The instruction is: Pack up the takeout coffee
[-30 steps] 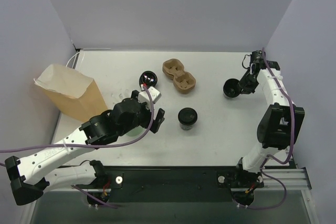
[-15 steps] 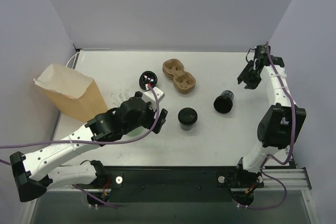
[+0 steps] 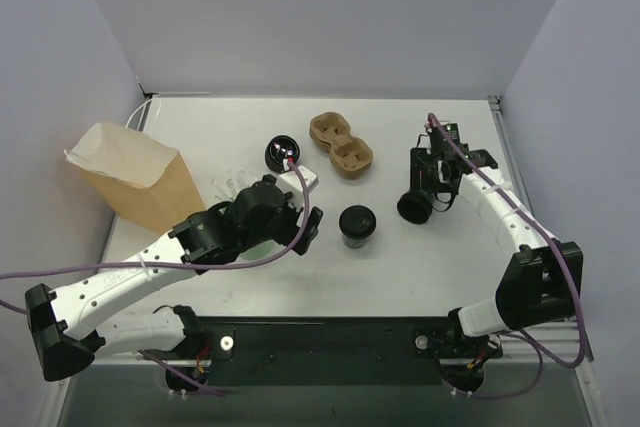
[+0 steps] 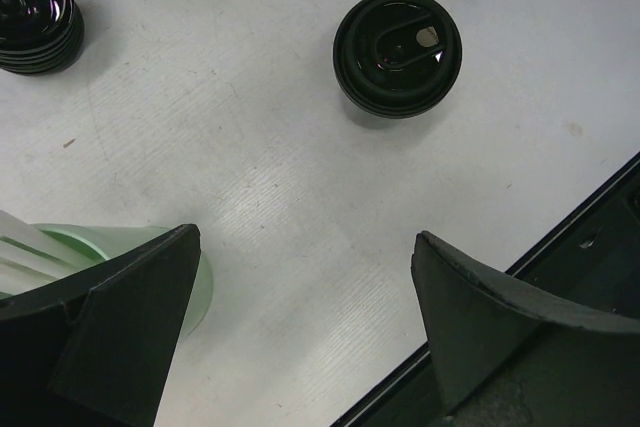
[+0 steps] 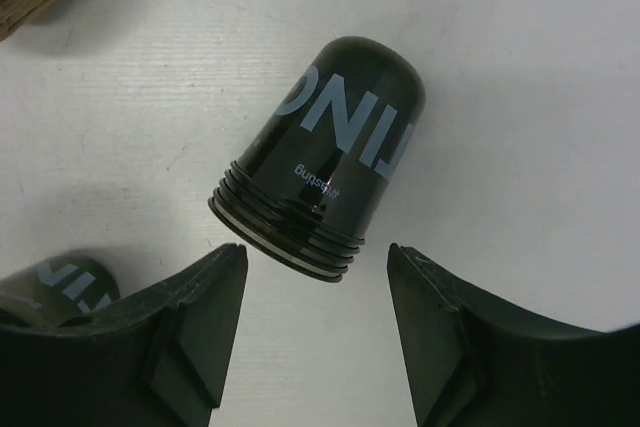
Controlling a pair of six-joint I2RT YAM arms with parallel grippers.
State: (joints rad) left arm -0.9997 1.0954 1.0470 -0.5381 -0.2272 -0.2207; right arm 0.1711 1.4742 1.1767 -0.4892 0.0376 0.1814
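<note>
Left hand (image 4: 305,242) and right hand (image 5: 314,257) both gape wide, empty, above the scuffed white table (image 3: 230,127); pale lilac walls (image 3: 330,17) enclose it.

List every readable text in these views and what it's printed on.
"INO": end of large pale lettering, upside down, on the tipped black cup; earlier letters unclear.
Small line near that cup's rim: too small to read.
Pale letters on the takeout coffee: cut off, unreadable.
</note>
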